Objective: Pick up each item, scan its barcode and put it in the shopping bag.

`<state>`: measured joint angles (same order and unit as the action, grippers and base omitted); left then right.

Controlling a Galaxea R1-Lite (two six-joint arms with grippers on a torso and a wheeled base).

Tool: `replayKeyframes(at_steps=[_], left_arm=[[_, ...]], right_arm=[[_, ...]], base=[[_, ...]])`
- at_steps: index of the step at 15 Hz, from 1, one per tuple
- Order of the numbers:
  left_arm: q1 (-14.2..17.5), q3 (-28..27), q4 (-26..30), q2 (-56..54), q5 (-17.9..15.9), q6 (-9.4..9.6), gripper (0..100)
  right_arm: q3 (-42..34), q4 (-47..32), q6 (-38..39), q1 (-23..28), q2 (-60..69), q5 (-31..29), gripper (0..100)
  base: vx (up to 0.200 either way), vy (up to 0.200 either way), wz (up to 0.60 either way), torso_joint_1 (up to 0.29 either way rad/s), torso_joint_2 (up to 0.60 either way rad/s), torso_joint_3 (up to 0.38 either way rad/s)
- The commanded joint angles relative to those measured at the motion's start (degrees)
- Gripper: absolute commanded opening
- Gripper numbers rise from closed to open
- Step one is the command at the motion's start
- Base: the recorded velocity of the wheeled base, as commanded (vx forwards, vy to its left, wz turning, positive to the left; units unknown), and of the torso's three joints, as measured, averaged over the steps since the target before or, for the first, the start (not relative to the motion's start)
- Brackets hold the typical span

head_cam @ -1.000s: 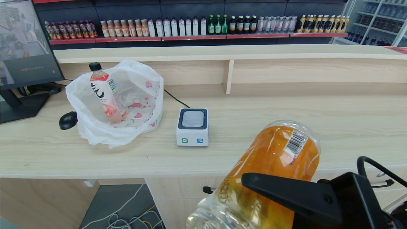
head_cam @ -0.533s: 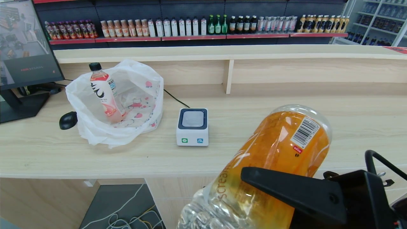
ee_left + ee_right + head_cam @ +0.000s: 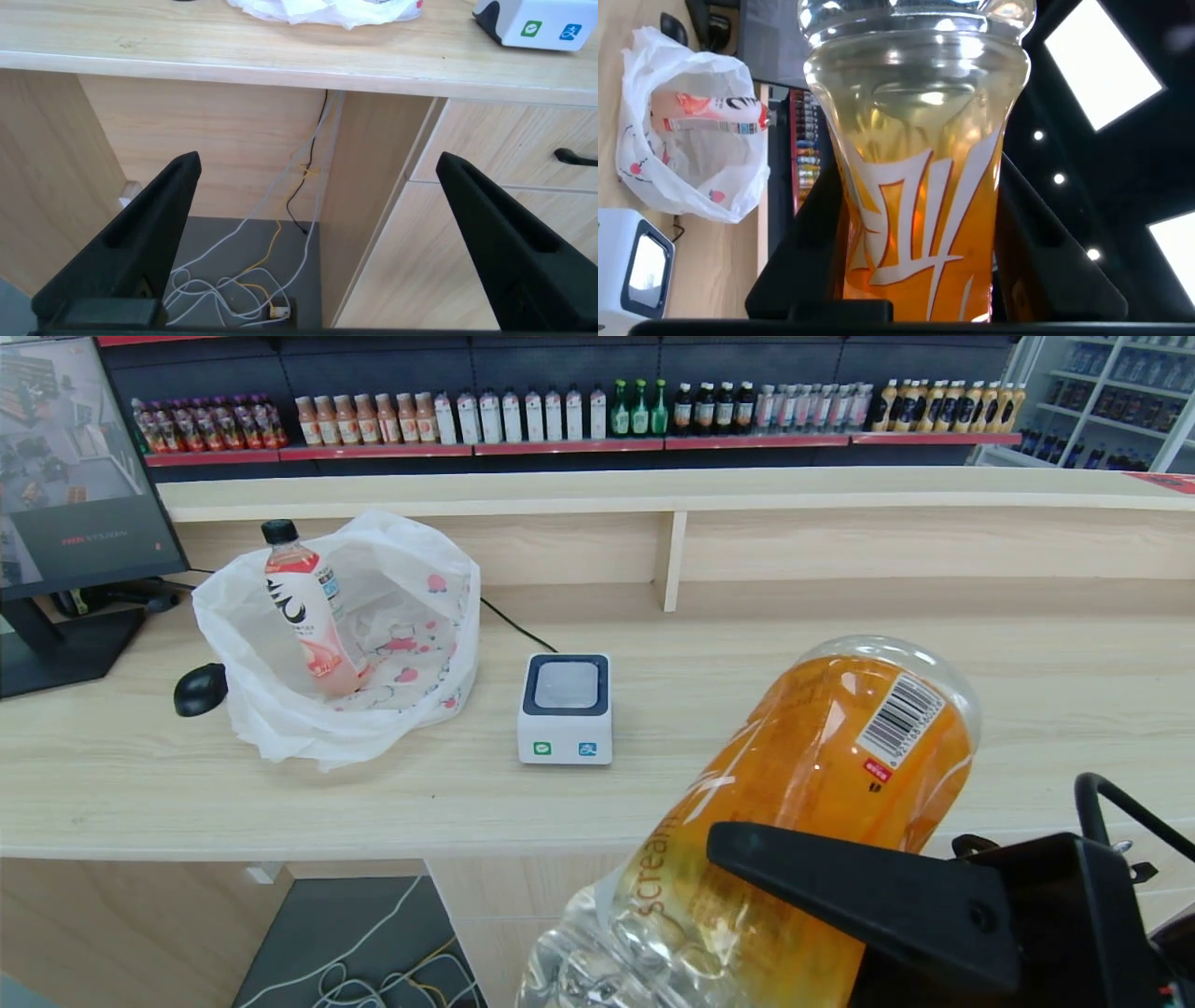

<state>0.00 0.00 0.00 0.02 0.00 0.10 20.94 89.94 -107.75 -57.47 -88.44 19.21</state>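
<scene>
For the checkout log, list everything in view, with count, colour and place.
orange bottle: 1, orange, held tilted at the counter's near right, barcode up
pink bottle: 1, pink, black cap, leaning in the bag
bag: 1, white with pink prints, counter's left
scanner: 1, white, dark top, right of the bag
mouse: 1, black, left of the bag
monitor: 1, black, counter's far left
shelf bottles: many, mixed colours, behind the counter
cables: several, white and yellow, floor under the counter
counter: 1, light wood
left gripper: 1, black, open, in front of the counter's edge
right gripper: 1, black, shut on the orange bottle
</scene>
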Motion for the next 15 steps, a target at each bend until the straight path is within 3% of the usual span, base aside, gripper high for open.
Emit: replayKeyframes(at_steps=[1, 5, 7, 11, 14, 15], left_arm=[[0.0, 0.0, 0.0, 0.0, 0.0, -0.01, 100], [0.0, 0.0, 0.0, 0.0, 0.0, -0.01, 100], [0.0, 0.0, 0.0, 0.0, 0.0, -0.01, 100], [0.0, 0.0, 0.0, 0.0, -0.1, -0.01, 100], [0.0, 0.0, 0.0, 0.0, 0.0, -0.01, 100], [0.0, 0.0, 0.0, 0.0, 0.0, -0.01, 100]], right_arm=[[-0.2, 0.1, 0.0, 0.0, -0.1, 0.0, 0], [-0.4, 0.1, 0.4, 0.0, 0.0, 0.0, 0], [-1.4, 0.1, 4.3, 0.0, 0.5, 0.0, 0], [-3.3, 0.1, 20.8, 2.0, 0.9, -0.1, 0], [-6.3, 0.1, 39.1, 1.9, 2.5, -0.1, 0], [-6.4, 0.1, 40.9, 1.7, 2.6, -0.2, 0]], base=[[0.0, 0.0, 0.0, 0.0, 0.0, 0.0], [0.0, 0.0, 0.0, 0.0, 0.0, 0.0], [0.0, 0.0, 0.0, 0.0, 0.0, 0.0], [0.0, 0.0, 0.0, 0.0, 0.0, 0.0], [0.0, 0.0, 0.0, 0.0, 0.0, 0.0], [0.0, 0.0, 0.0, 0.0, 0.0, 0.0]])
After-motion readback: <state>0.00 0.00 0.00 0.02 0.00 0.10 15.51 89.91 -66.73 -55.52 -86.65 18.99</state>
